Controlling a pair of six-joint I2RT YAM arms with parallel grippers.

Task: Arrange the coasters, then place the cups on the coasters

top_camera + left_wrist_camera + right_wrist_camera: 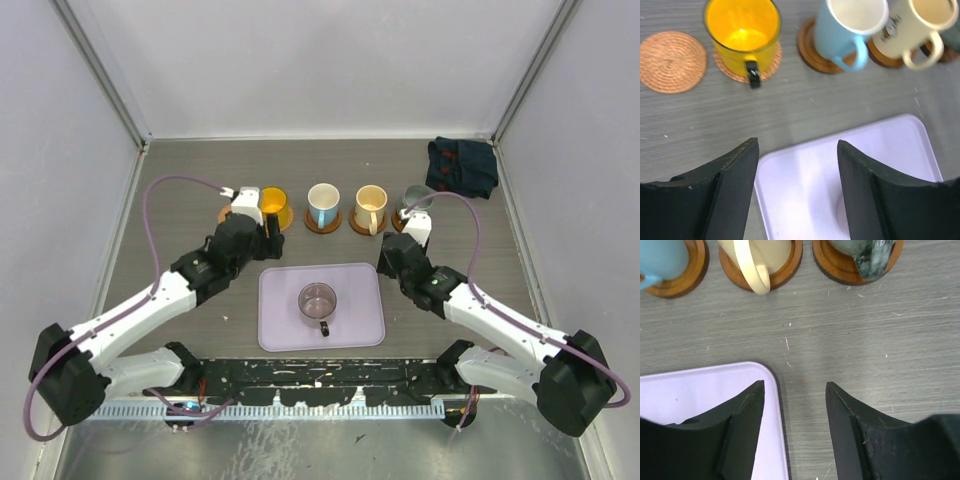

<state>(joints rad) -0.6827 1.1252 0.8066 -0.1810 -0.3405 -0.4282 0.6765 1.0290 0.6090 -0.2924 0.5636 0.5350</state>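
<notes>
Several wooden coasters lie in a row across the table. The leftmost coaster [226,213] [671,62] is bare. The others carry an orange-yellow cup [273,203] [742,30], a white and blue cup [322,203] [850,30], a cream cup [370,205] [920,25] and a grey-green cup [415,200] [860,255]. A purplish-grey cup [318,300] stands on the lilac tray [350,330]. My left gripper [268,232] [797,141] hangs open and empty over the tray's far left corner. My right gripper [392,262] [795,383] is open and empty at the tray's far right corner.
A dark folded cloth [462,165] lies at the back right. Grey walls close in the table on the left, right and back. Both arms' purple cables loop above the table on each side.
</notes>
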